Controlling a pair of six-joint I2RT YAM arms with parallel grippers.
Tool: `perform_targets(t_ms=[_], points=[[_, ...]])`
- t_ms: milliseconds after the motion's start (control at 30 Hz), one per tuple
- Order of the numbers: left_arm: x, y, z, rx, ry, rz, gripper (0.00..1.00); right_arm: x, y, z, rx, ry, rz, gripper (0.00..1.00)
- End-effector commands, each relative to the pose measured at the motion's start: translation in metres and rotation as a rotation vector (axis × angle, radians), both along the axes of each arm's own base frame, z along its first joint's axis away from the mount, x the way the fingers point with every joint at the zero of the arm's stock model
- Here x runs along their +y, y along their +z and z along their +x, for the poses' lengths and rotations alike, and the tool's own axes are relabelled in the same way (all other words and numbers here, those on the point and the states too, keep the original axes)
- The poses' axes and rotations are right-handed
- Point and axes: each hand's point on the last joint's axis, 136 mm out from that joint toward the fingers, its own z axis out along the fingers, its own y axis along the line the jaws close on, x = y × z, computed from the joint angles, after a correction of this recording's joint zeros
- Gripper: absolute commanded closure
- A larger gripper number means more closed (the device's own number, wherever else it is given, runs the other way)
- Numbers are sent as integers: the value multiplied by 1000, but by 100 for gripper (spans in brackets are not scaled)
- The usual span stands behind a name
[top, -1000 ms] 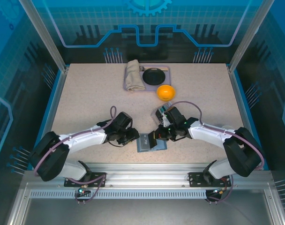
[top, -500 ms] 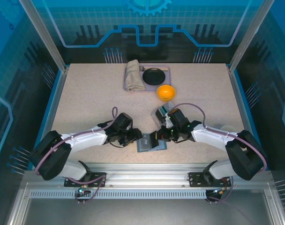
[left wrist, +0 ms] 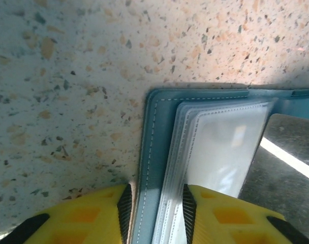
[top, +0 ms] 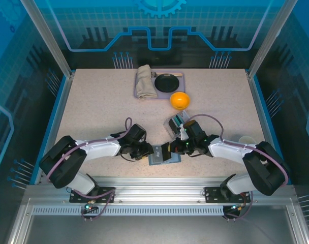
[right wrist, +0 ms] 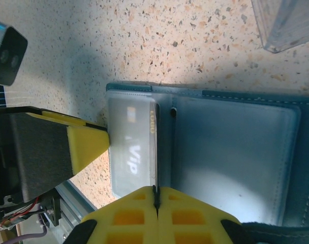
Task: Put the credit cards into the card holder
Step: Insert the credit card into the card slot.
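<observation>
Top external: both arms meet over the flat slate-blue card holder (top: 158, 159), which lies close to the near edge of the speckled stone-look table (top: 93, 101). The left gripper (top: 149, 151) and right gripper (top: 171, 148) crowd it, with broad bare room behind them.

Left wrist: the yellow pads are closing on the card holder's stitched cover edge and its clear plastic sleeves (left wrist: 220, 147).

Right wrist: the jaws are pressed together on the edge of a glossy dark credit card (right wrist: 131, 147), over the holder's left half. A clear case (right wrist: 281, 25) corner sits beyond.
</observation>
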Motion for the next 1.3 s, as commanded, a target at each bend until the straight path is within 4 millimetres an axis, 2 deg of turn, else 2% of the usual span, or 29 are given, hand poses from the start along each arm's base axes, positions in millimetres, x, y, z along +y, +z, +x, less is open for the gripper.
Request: perform_targets(t_ms=[0,267,467,600,933,1133,1267], points=[[-4,1,0,9,-15,2,67,3,-2,2,5,-5,36,100],[-4,0,1,10,-11,8,68,0,-25,-7,47,8,-14,100],[-5,-2,2,16,-4,8,69,2,-24,-8,51,-8,-11,100],[-6,-1,2,15,-4,5,69,12,-25,-12,60,31,-5,100],[-6,0,4,10,-2,10,70,30,-23,-8,72,63,16,99],[-7,2,5,5,-1,4,70,40,-29,1,99,-7,29,98],[-8,4,5,4,-4,-2,70,56,-31,2,113,-1,49,97]])
